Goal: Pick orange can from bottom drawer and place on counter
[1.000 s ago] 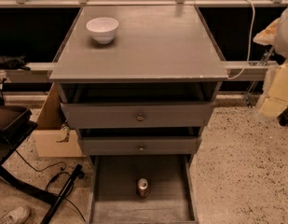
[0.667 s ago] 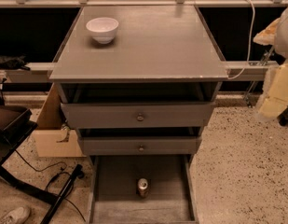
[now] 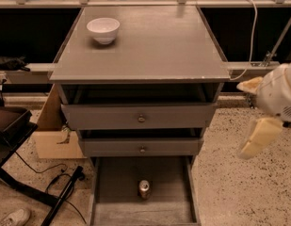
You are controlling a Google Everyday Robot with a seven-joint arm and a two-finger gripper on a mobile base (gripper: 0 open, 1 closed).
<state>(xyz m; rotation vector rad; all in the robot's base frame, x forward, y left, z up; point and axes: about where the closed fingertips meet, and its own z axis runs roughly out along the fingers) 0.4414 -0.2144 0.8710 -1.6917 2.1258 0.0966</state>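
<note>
Camera view: the orange can (image 3: 144, 189) stands upright on the plain grey floor of the bottom drawer (image 3: 117, 185), which is pulled out. It sits about midway across the drawer. It is a small, slim can with a coppery-orange body, a dull silver top and a pale highlight down its side. Above it, the two knobbed drawers (image 3: 141, 117) are partly pulled out under the bench (image 3: 149, 51), a flat matte grey square with thin pale edges. A white bowl (image 3: 103, 29) sits near the bench's far left corner.

The end effector (image 3: 246, 117) hangs at the right edge of the view, over the speckled floor (image 3: 230, 192), beside the cabinet and well apart from the can. Its two cream fingers (image 3: 259, 136) are spread wide.
</note>
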